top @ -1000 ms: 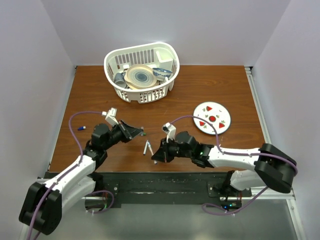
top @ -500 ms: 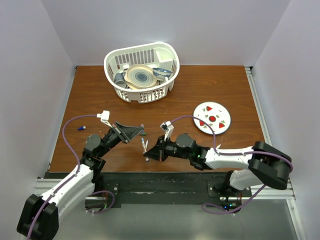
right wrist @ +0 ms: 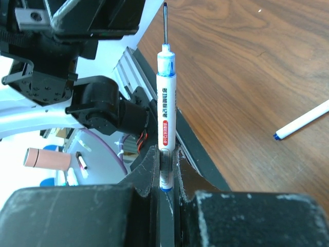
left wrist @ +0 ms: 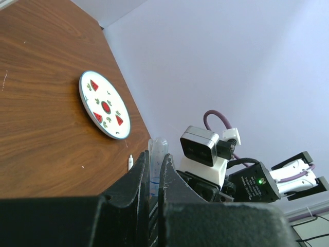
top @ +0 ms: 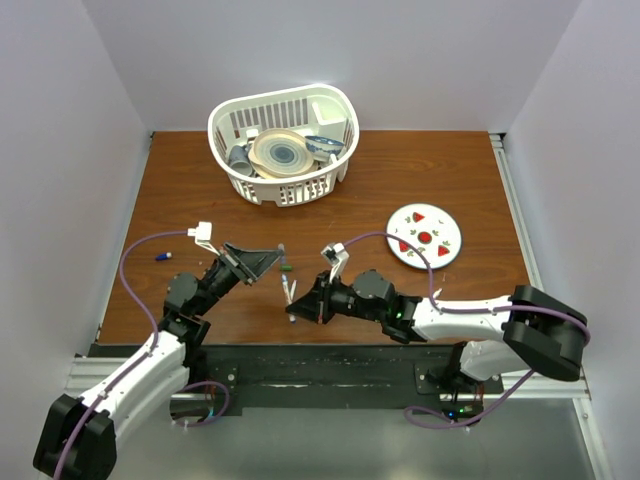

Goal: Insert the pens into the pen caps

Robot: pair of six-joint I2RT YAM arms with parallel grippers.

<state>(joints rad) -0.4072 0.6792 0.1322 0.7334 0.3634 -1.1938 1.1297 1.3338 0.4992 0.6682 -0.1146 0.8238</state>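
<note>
Right wrist view, nearest first: the right gripper has its fingers clamped on the lower barrel of a pen, blue nib pointing away. A second pen lies on the table beyond. A second ago this gripper already held its pen and only the other lay on the wood. Since then this gripper has kept hold and risen a little, while the left arm has raised its gripper too, so pen and cap look ready for lining up. Only the left wrist view shows the left gripper nipping a pale bluish pen cap between nearly closed fingers; from above that is too small to tell. Farther off sit the plate and the white basket.
</note>
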